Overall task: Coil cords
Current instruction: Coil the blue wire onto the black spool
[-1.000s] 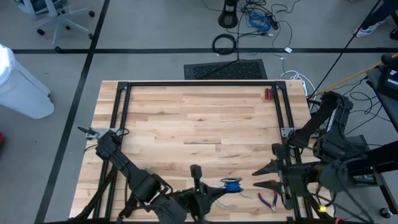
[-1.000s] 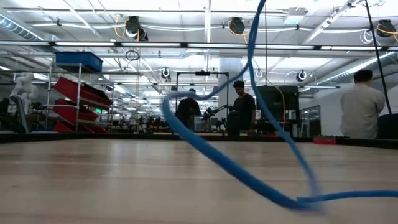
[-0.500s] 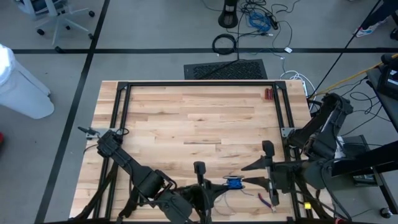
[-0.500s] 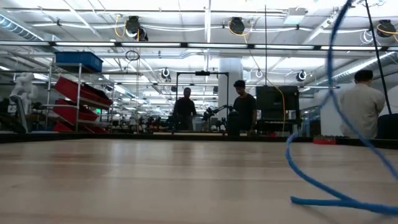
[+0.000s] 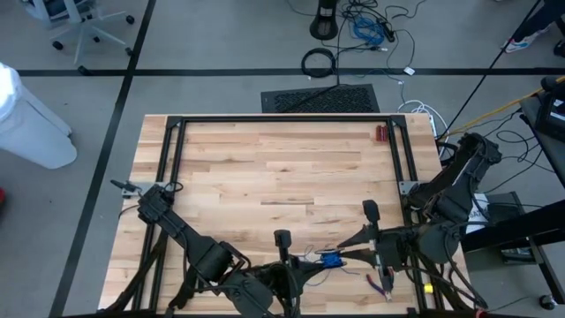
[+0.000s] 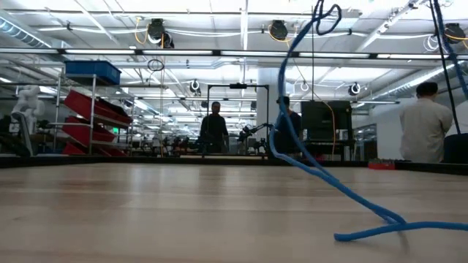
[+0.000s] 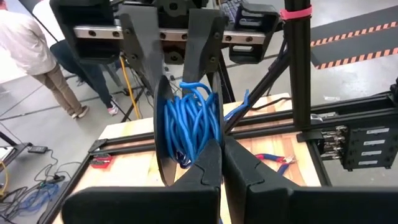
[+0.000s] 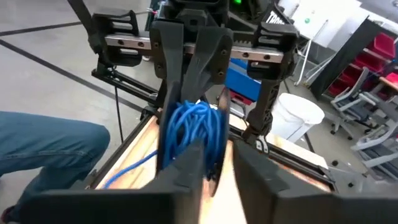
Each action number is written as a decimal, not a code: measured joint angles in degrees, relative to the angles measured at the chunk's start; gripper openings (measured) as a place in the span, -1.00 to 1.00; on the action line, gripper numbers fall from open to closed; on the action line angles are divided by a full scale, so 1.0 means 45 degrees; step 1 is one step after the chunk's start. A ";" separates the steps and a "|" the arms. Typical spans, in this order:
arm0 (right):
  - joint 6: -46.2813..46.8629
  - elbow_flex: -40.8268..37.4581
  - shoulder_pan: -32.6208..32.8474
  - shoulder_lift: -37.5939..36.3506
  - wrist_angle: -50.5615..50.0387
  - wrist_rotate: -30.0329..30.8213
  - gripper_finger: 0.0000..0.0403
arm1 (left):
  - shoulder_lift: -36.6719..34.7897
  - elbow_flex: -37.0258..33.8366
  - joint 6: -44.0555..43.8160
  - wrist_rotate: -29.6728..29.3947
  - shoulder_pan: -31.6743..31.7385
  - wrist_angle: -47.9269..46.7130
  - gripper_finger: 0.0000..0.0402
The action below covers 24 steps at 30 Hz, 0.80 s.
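Observation:
The blue cord is wound into a small bundle (image 5: 331, 259) held above the table's near edge between my two grippers; it also shows in the left wrist view (image 7: 189, 124) and the right wrist view (image 8: 189, 127). Its loose tail (image 6: 322, 175) drops from the bundle and trails over the wood. My left gripper (image 5: 309, 263) comes in from the left and is shut at the bundle's edge. My right gripper (image 5: 342, 253) comes in from the right, its fingers around one side disc of the bundle's spool. My left gripper pinches the rim of one of the spool's side discs between its shut fingertips, reaching in about level from the table's left. The bundle hangs clear of the table. The slack tail sags down with its end part (image 6: 365, 234) on the wood. My right gripper has one side disc of the spool between its two fingers (image 7: 152, 93), one on each flat side of the disc (image 7: 171, 118). It comes about level from the table's right, opposite the left gripper. The bundle stays lifted clear.
Red-handled pliers (image 5: 384, 283) lie at the near right, just beyond the right gripper. A small red thing (image 5: 381, 133) sits at the far right by the black frame rail (image 5: 282, 118). The wood in the table's middle and far half is bare. People stand in the room behind (image 6: 428, 124).
My right gripper has moved toward the table's left, up to the bundle, and its partly open fingers have closed in around one side disc of the spool. The loose tail has swung about above the table. My left gripper has kept still with the bundle.

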 joint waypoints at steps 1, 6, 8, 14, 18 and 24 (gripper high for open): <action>0.0051 0.0000 -0.0062 -0.0001 -0.0042 -0.0103 -0.81 | 0.0000 0.0000 0.0005 0.0000 0.0005 -0.0005 -0.99; 0.0252 0.0000 -0.0203 -0.0016 -0.0113 -0.0201 -0.96 | 0.0000 -0.0005 0.0069 -0.0138 0.0000 -0.0039 -0.97; 0.0257 0.0000 -0.0212 -0.0036 -0.0119 -0.0177 -0.98 | 0.0000 -0.0005 0.0085 -0.0171 0.0000 -0.0063 -0.94; 0.0351 0.0000 -0.0198 -0.0253 -0.0133 -0.0077 -1.00 | 0.0000 -0.0005 0.0586 -0.0360 -0.0042 -0.0032 -0.82; 0.0451 -0.0006 -0.0144 -0.0366 -0.0130 0.0286 -1.00 | 0.0000 -0.0004 0.0772 -0.0477 -0.0266 0.0004 -0.75; 0.0456 -0.0015 -0.0144 -0.0574 -0.0046 0.0774 -1.00 | -0.0202 0.0024 0.1077 -0.0578 -0.0874 0.0072 -0.73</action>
